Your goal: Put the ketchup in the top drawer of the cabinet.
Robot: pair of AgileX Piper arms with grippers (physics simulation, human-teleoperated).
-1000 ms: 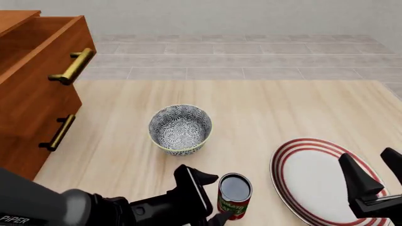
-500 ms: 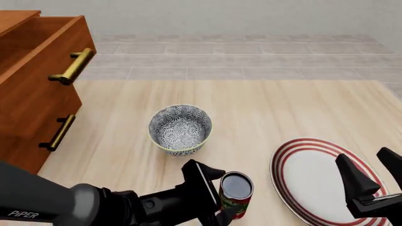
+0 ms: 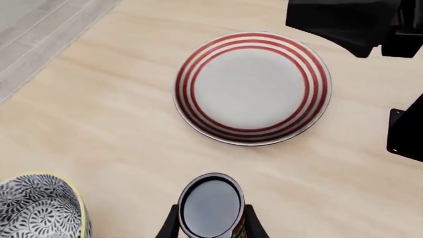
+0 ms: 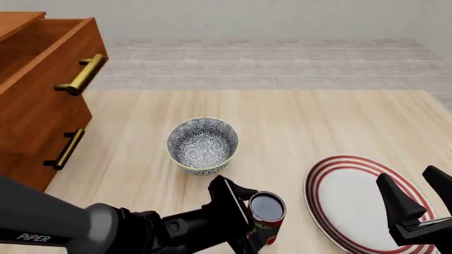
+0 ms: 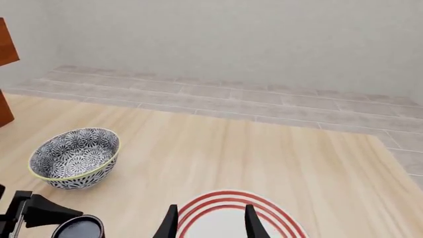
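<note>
The ketchup (image 4: 266, 216) stands upright on the table near the front edge, red label, dark top. My left gripper (image 4: 249, 219) has a finger on each side of it; in the left wrist view both fingers (image 3: 170, 225) press on the sides of the can (image 3: 211, 206). The top drawer (image 4: 50, 63) of the cabinet (image 4: 28, 132) stands pulled open at the far left, brass handle (image 4: 81, 74) forward. My right gripper (image 4: 420, 198) is open and empty over the right rim of the plate; it also shows in the right wrist view (image 5: 211, 223).
A patterned bowl (image 4: 202, 144) stands between the can and the cabinet. A red-striped white plate (image 4: 346, 198) lies right of the can. The lower drawer front with its handle (image 4: 67, 148) is closed. The right arm (image 3: 350, 20) shows beyond the plate in the left wrist view.
My left gripper has slid right and its fingers have closed in on the ketchup. The can has shifted very slightly. The right gripper has barely moved.
</note>
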